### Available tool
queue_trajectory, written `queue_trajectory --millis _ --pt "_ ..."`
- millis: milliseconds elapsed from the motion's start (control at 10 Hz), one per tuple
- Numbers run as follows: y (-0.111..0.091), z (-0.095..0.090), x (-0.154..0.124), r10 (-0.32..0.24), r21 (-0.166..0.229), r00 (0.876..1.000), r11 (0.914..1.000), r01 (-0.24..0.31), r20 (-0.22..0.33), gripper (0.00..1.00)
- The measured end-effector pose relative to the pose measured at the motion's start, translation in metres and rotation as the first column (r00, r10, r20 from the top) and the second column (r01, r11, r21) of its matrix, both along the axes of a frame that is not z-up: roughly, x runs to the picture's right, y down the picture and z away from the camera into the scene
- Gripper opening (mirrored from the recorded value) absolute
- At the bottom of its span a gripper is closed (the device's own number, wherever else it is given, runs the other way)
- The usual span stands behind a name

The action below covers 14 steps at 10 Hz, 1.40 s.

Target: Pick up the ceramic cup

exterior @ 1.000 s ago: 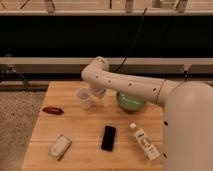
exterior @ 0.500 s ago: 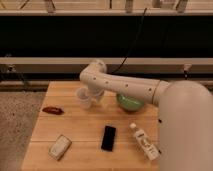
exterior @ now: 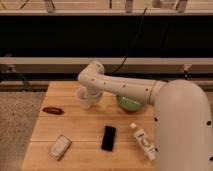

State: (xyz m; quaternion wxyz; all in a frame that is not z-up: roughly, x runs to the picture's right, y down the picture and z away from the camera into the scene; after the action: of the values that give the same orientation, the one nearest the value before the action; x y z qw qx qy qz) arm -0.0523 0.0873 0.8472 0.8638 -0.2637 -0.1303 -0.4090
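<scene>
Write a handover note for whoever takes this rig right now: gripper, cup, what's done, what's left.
Gripper: low at the cup's right rim, near the table's back edge.
Cup: upright, seemingly resting on the table, left of the green bowl.
Done: the arm is at the cup.
Left: confirm the grasp, which cannot be judged from this view, then lift the cup straight up, keeping off the bowl.
Out of the way in front: phone, bottle.
</scene>
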Motion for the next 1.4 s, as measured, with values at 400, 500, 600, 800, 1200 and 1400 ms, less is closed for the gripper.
queue_trajectory --millis 400,500,600,800,1200,1400 --pt "0.004 0.006 -0.003 -0.012 -0.010 1.000 0.9999 0.012 0.005 0.80" --pt "0.005 0.007 -0.003 -0.016 -0.014 1.000 0.9998 0.016 0.005 0.80" --pt "0.006 0.008 -0.004 -0.019 -0.017 1.000 0.9997 0.019 0.007 0.80" --pt "0.007 0.010 -0.004 -0.025 -0.021 1.000 0.9995 0.025 0.009 0.80" --pt "0.010 0.012 -0.003 -0.029 -0.032 1.000 0.9991 0.030 0.011 0.80" --pt "0.011 0.013 -0.003 -0.033 -0.036 0.999 0.9988 0.033 0.012 0.80"
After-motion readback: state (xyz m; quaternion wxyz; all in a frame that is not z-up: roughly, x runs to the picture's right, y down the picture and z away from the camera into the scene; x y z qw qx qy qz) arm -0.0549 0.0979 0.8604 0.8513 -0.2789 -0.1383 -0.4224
